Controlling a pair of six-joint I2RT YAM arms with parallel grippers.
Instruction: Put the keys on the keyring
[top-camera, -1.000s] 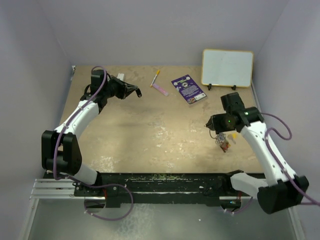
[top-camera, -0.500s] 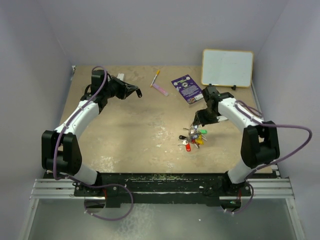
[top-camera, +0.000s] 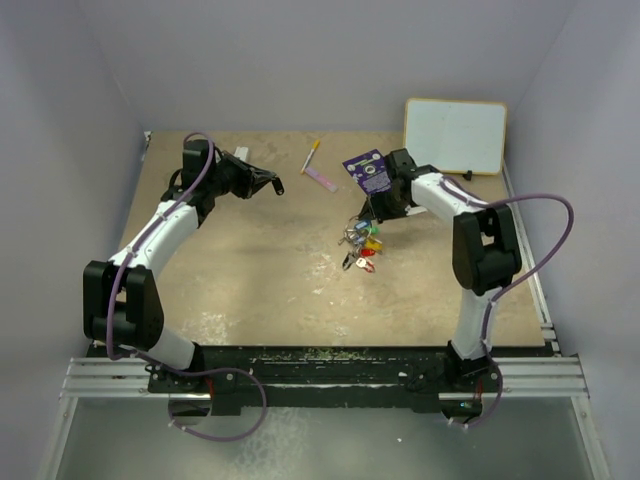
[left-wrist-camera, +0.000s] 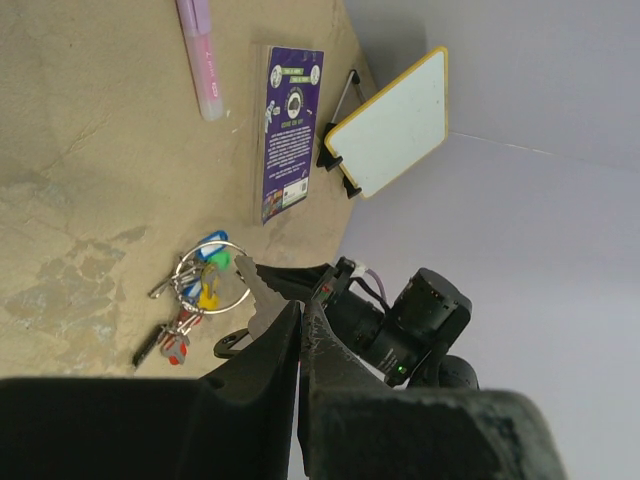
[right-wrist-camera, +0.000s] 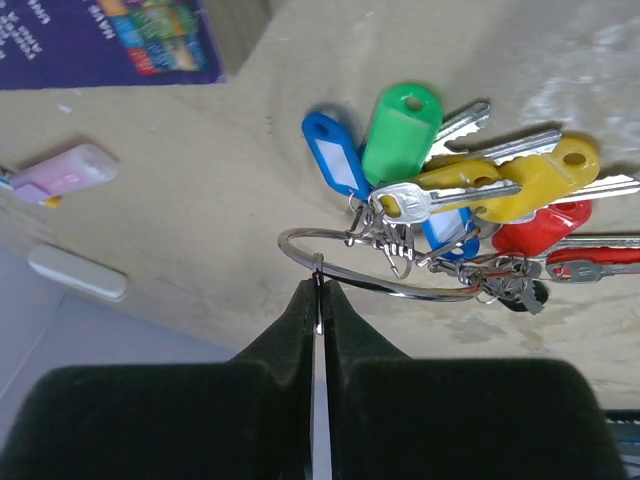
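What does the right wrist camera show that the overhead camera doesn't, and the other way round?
Only the right wrist view shows the right gripper pinching the thin keyring, with the keys attached to it. Only the overhead view shows the left gripper, far from the keys, and the whiteboard. Both show the keys, the purple card and the pink pen.

The keys (right-wrist-camera: 450, 185) carry plastic tags in blue, green, yellow and red, and their blades are silvery. The keyring (right-wrist-camera: 400, 292) is bright silver. The tabletop (top-camera: 270, 270) is mottled tan with pale patches. A card (left-wrist-camera: 290, 130) is purple with white print. A pen (left-wrist-camera: 200, 60) is lilac-pink. A board (top-camera: 455, 135) is white with a yellow edge. The left claw (left-wrist-camera: 299, 308) and right claw (right-wrist-camera: 318, 295) are black.
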